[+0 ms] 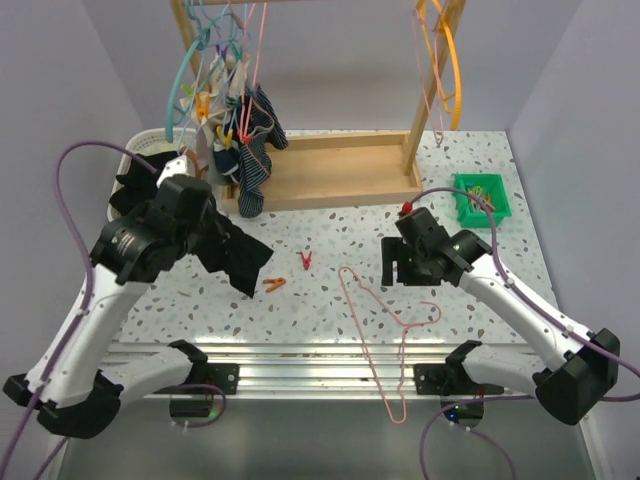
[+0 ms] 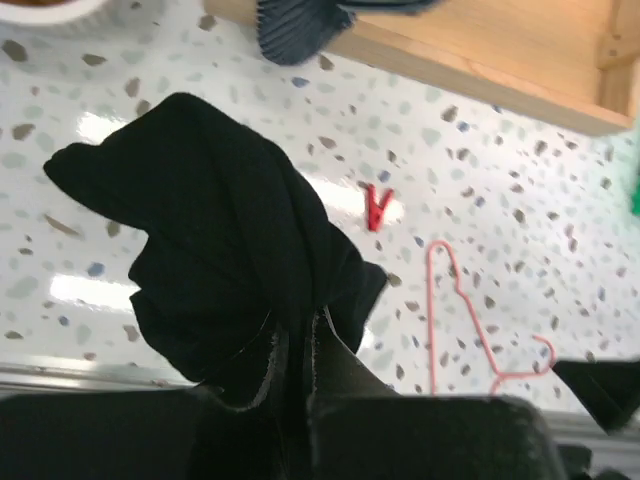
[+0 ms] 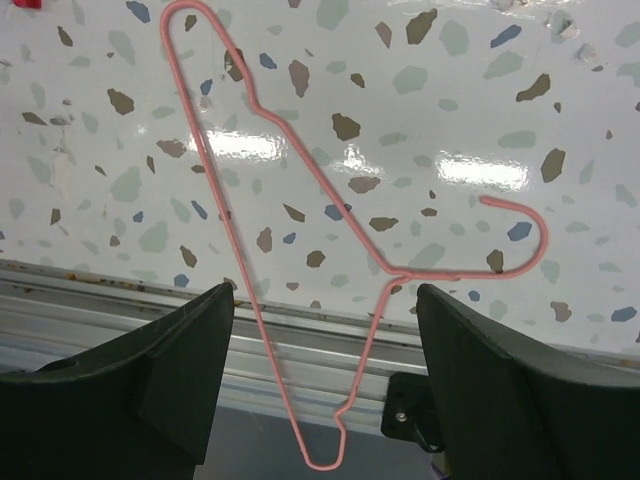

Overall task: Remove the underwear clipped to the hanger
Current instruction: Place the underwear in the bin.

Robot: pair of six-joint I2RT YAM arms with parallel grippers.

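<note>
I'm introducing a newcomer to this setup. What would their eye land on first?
The black underwear bunched in the shut left fingers, held above the table's left side. Next, the bare pink hanger lying flat near the front edge, below the open right fingers. Behind, striped garments hang at the wooden rack.

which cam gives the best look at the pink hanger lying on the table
Right wrist. The pink hanger fills that frame, large and sharp, from hook to far bend, with nothing covering it. The top external view also shows all of it, only small. The left wrist view catches just its hook end.
</note>
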